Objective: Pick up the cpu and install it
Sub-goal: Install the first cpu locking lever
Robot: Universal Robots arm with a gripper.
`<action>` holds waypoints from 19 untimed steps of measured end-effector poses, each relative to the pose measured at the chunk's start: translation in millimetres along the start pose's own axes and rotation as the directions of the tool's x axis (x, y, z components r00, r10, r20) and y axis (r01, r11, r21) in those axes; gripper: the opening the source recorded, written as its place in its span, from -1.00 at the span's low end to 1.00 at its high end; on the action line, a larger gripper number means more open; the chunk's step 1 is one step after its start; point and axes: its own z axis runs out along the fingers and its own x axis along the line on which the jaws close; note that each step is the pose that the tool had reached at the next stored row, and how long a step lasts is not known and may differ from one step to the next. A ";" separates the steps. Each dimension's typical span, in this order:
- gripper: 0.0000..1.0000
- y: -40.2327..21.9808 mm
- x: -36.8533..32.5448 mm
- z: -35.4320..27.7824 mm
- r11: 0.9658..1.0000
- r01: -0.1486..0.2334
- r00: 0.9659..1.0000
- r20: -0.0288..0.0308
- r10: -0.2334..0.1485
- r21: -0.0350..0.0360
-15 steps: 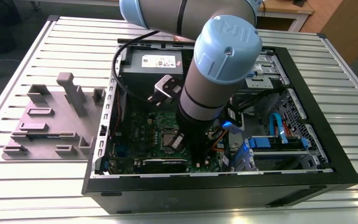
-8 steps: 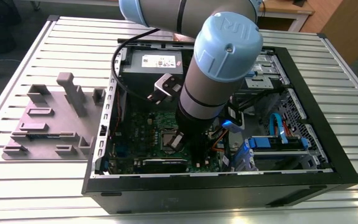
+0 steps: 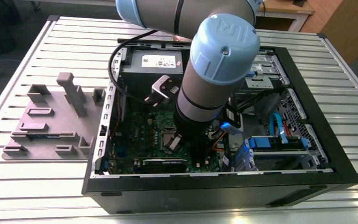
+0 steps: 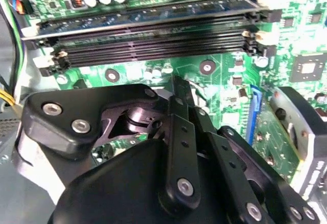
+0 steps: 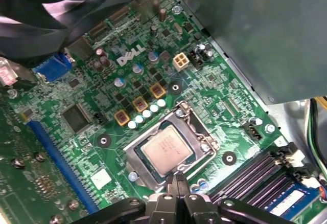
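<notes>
- A slatted metal surface [image 3: 36, 182] carries an open black computer case [image 3: 229, 191], with a grey fixture block [image 3: 48, 126] beside it on the exterior view's left.
- The arm [image 3: 216, 79] reaches down into the case over the green circuit board [image 5: 102, 96].
- In the first wrist view the cpu [image 5: 167, 152], with its pale silvery top, lies flat inside the hinged metal socket frame [image 5: 196, 127]. It looks seated in the socket, square to the frame.
- The tool [image 5: 176, 183] hangs just beside the near edge of the cpu, its two fingertips pressed together with nothing between them. Whether they touch the chip or the frame, I cannot tell.
- In the second wrist view the tool's black linkage [image 4: 179, 147] sits low over the board, close to the memory slots [image 4: 153, 45].
- Judged from this, the chip is already in place and the socket frame appears not yet clamped down.
- Risks from here:
  - a sideways nudge from the closed tips could shift the cpu off square in the socket, and pressing then could bend the contacts beneath;
  - the tips could scrape the chip's metal top or catch the frame's edge;
  - the bulky linkage could strike the memory slots or nearby capacitors [image 5: 148, 112], since clearance looks tight.
</notes>
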 end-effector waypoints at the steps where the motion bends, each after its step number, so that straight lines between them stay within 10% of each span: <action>1: -0.79 -0.4 0.9 0.0 1.000 0.000 1.000 0.000 0.000 0.000; 19: -0.79 -5.4 3.1 3.1 1.000 0.008 1.000 0.018 -0.008 0.012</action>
